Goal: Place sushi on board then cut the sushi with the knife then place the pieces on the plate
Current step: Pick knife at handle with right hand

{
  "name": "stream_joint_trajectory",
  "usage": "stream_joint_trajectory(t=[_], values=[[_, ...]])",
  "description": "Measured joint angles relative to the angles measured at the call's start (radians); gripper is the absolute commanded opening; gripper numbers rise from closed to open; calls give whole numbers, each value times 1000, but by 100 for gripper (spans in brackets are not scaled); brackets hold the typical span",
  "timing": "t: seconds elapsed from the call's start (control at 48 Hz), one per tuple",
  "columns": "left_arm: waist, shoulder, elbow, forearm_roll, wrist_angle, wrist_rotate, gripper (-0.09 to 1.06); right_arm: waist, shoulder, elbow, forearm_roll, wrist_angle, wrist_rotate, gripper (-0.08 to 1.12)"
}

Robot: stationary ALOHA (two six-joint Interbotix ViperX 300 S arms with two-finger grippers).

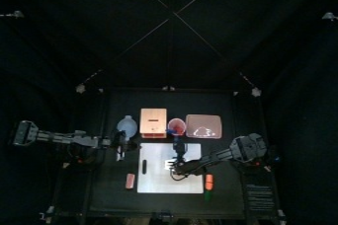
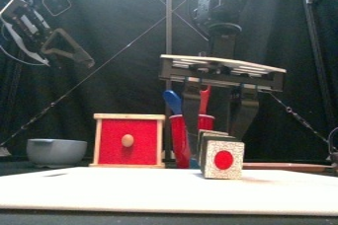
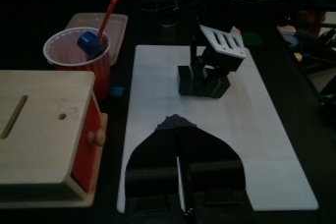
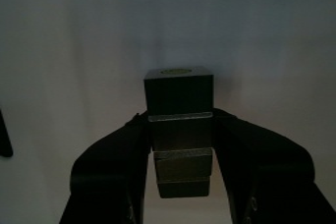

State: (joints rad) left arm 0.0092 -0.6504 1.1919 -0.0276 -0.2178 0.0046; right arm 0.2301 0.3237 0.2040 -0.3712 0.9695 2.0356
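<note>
Gripping the sushi roll (image 2: 220,158) from above, the right end effector (image 2: 222,130) stands with its jaws drawn narrow against the roll's two long flat sides, and the roll rests on the white cutting board (image 3: 269,140) directly beneath it. The roll is a short bar of dark green blocks, and it will probably handle as light and rigid. Its smooth sides may slip, and the joints between blocks look like the weak points, so a hold across the flat sides near the middle, spanning more than one block, seems safest. The left end effector (image 3: 178,125) hovers high above the board's left edge, to the left of the right one, and its jaws appear closed on nothing. Behind the right end effector, a red cup (image 3: 79,49) holds a blue knife (image 2: 172,120) and a red knife (image 2: 205,106). A pink tray (image 1: 205,125) lies behind it and to its right. A wooden box (image 2: 128,140) with a red drawer front and a blue-grey bowl (image 2: 55,150) sit behind it and to its left. Only the front view shows the roll's white end face with a red dot, and that its base sits flat on the board. Only the right wrist view shows the seams between blocks and one block reaching past the jaw tips. The left wrist view alone shows both end effectors together over the board.
</note>
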Motion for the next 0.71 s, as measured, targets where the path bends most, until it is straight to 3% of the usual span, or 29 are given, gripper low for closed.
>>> stream_joint_trajectory(t=[0.354, 0.708], values=[[2, 0, 0, 0, 37, 0, -1, 0, 23, -8, 14, -2, -5, 88], [2, 0, 0, 0, 48, 0, -1, -2, 20, -11, 9, 23, -46, 89]])
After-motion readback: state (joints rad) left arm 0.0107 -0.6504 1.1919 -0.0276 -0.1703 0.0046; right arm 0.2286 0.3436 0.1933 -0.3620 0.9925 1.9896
